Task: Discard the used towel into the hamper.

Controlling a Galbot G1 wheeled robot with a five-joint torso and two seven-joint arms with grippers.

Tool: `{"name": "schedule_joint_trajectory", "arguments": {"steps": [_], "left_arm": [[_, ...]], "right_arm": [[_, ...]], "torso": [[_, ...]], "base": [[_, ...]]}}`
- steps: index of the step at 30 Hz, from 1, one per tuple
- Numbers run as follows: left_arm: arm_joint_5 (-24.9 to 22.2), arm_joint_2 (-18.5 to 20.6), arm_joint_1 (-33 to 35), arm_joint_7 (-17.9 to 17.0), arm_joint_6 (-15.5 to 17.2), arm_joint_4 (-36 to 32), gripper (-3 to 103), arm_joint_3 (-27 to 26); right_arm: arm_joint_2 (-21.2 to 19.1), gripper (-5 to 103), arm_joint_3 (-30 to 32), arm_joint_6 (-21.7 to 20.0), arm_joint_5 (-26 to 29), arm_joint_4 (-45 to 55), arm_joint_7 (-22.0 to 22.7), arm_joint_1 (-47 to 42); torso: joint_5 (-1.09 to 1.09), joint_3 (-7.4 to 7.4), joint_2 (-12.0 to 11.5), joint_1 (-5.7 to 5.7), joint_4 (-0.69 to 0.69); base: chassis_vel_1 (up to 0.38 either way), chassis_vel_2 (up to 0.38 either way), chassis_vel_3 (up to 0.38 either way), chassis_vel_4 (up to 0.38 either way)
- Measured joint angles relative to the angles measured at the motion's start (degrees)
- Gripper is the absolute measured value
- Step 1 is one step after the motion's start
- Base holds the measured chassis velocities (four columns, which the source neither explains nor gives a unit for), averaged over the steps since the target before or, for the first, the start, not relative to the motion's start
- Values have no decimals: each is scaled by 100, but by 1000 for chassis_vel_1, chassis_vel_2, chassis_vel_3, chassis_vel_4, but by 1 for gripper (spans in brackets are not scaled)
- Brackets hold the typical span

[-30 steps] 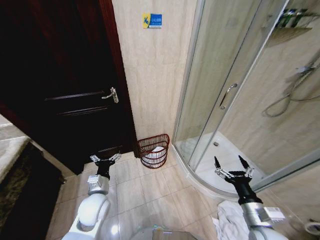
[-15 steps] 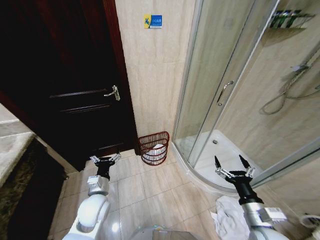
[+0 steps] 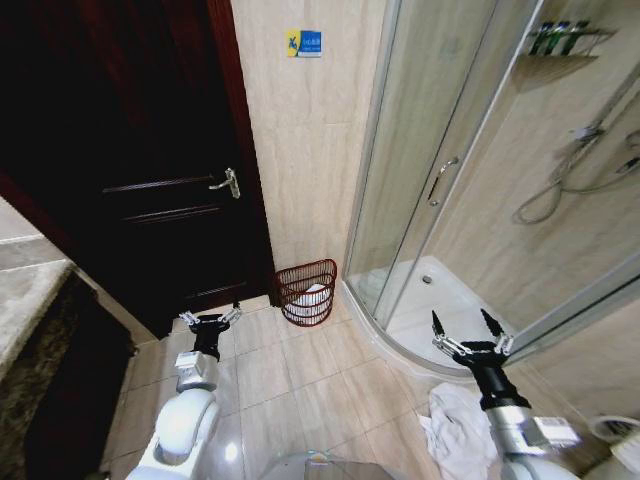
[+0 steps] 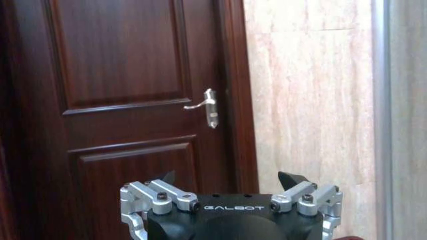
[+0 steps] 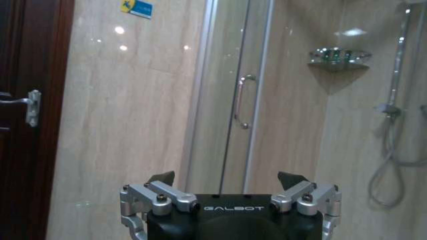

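Standing by the dark wooden door [image 3: 150, 170], I see the left claw [image 3: 211, 320] held well above the tiled floor [image 3: 300, 375], its fingers spread and holding nothing; the left wrist view looks straight at the door and its handle [image 4: 208, 106]. Just to its right, against the foot of the beige wall [image 3: 300, 150], sits the hamper [image 3: 306, 291], upright, with something pale already lying inside it. Further right runs the curved glass shower enclosure [image 3: 430, 190]. Then comes the right claw [image 3: 470, 347], fingers also spread wide and empty, pointing ahead toward the shower. The used towel [image 3: 460, 430] lies crumpled in a white heap on the floor directly below and behind that claw, right beside the right arm, with no clear long axis to it. So the towel is plainly the right arm's business: it lies underneath and back from the claw, well apart from the hamper, which stands ahead and off to the robot's left. My guess is the claw must turn down and back to reach it.
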Motion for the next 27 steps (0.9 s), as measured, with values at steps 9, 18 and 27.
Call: {"name": "schedule_joint_trajectory", "arguments": {"steps": [9, 18, 27], "left_arm": [[26, -12, 10, 5, -102, 73, 100, -9], [41, -16, -36, 4, -166, 89, 100, 44], [-103, -16, -39, 4, -494, 150, 100, 145]], "right_arm": [[0, 100, 18, 12, 22, 15, 2, -13], [0, 100, 15, 69, 22, -1, 3, -47], [0, 100, -8, 75, 218, -16, 55, -44]], "torso": [[-1, 0, 0, 0, 0], [0, 0, 0, 0, -1], [0, 0, 0, -1, 3]], "base": [[-18, -97, -102, -16], [-58, -129, -139, -47], [-20, -51, -56, -17]]}}
